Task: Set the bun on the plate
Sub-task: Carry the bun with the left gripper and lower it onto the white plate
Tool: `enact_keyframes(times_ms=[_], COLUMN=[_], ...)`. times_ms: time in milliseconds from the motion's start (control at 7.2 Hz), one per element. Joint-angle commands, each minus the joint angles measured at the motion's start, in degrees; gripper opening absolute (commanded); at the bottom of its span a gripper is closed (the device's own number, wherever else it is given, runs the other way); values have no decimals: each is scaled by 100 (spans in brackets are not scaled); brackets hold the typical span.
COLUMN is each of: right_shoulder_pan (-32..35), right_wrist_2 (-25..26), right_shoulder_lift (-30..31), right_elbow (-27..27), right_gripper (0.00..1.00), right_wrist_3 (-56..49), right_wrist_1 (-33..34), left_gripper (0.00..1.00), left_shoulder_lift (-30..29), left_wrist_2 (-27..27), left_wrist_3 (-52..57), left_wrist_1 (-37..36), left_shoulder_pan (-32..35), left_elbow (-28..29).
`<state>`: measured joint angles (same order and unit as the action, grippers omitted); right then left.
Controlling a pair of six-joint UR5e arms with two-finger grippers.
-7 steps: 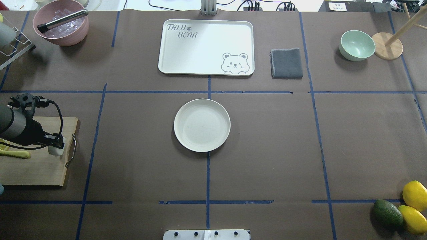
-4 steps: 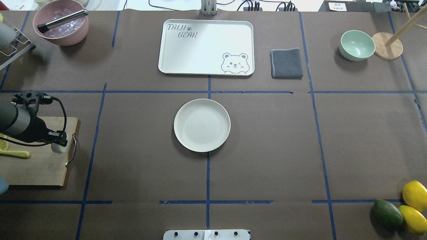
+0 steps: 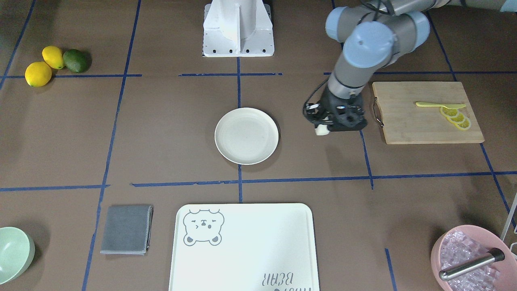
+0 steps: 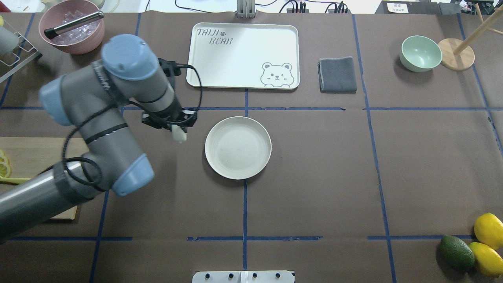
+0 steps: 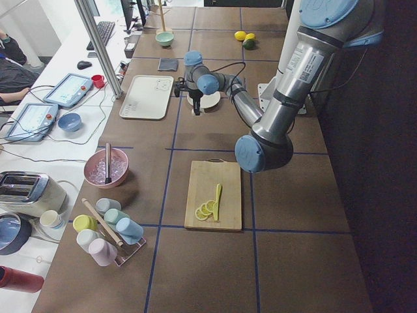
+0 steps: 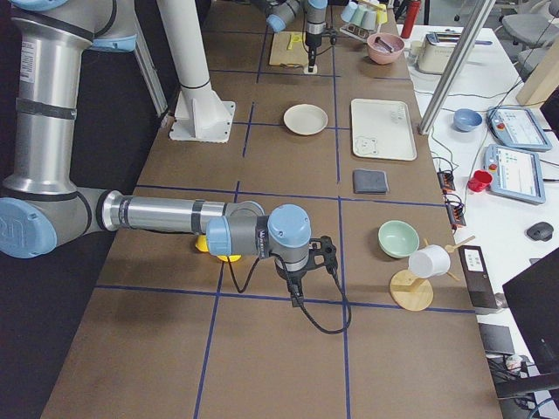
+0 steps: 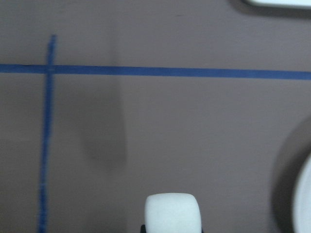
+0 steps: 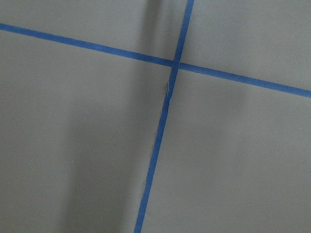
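My left claw [image 4: 176,126] is clenched on the small white, smooth steamed bun [image 4: 180,135]. The bun hangs from the claw's tip above the brown table [image 4: 314,177]. In the overhead view it is just beside the round cream-white plate [image 4: 237,147], on the plate's left, and not yet over the rim.

I judge the bun light and soft. It would dent under a hard squeeze, and its smooth skin could slide. So the hold belongs across its short curved sides, with only enough pressure to carry it. In my wrist view its rounded end pokes out past the claw's tip.

My right claw [image 6: 293,281] sits well apart from the plate. Whether it is released or clenched I cannot tell.
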<state>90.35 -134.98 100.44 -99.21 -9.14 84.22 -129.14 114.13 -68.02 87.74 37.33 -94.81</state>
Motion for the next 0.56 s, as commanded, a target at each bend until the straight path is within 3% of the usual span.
enact_keyframes(times_ms=[0, 278, 417], right_shoulder_pan=[0, 0, 0], right_wrist_2=[-2, -2, -2], right_shoulder_lift=[-7, -7, -7], right_elbow=[7, 7, 7], right_gripper=[100, 100, 100], right_wrist_3=[0, 0, 0], right_wrist_1=[-11, -2, -2], left_gripper=[37, 41, 52], left_shoulder_lift=[-1206, -1281, -1272], left_wrist_2=[-374, -679, -760], left_wrist_3=[-720, -888, -871], left_wrist_1=[181, 663, 796], left_shoulder_pan=[-463, -804, -867], left_elbow=[1100, 1534, 1709])
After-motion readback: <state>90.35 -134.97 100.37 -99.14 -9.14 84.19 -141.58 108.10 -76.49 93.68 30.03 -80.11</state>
